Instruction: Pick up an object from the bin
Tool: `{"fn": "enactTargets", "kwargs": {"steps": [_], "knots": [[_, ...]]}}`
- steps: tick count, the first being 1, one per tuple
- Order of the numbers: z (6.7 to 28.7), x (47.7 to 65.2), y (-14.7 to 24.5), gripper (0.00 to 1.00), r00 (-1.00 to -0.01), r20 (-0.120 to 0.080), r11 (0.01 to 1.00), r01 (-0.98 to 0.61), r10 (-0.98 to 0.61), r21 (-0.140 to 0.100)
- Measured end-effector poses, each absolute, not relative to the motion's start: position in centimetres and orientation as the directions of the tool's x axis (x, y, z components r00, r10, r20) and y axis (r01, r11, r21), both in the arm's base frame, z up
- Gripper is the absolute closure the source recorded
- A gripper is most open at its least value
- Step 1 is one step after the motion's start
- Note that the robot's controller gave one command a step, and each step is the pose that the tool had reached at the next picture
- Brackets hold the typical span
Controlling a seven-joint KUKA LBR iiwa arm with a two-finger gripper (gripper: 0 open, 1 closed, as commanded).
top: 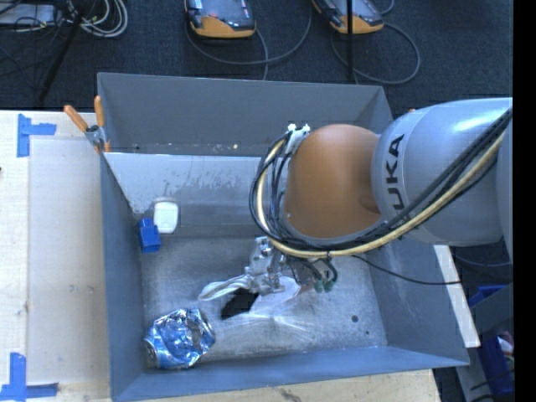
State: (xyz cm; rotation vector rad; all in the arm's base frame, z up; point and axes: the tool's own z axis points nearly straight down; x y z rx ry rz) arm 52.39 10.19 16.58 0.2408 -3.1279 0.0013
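Observation:
My gripper (266,270) hangs low over the middle of the bin floor, below the orange cover. It sits right at a crumpled clear plastic bag (276,310) that has a black piece (238,303) inside. The bag's left end curls up just left of the gripper. I cannot make out whether the gripper touches or holds the bag.
A crumpled shiny blue drink can (178,338) lies in the bin's front left corner. A small blue block with a white cap (157,224) rests against the left wall further back. The arm and its cables cover the bin's right side.

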Motion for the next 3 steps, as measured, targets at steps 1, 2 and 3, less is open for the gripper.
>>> {"fn": "enactTargets", "kwargs": {"steps": [1, 2, 3], "knots": [[16.9, 52.3, 10.1, 1.0, -0.987, -0.006, 0.987, -0.158, -0.158, 0.001], [11.3, 55.0, 9.4, 1.0, -0.995, -0.008, 0.995, -0.096, -0.096, 0.002], [27.9, 51.9, 13.5, 1.0, -0.976, 0.004, 0.976, -0.219, -0.219, 0.0]]}}
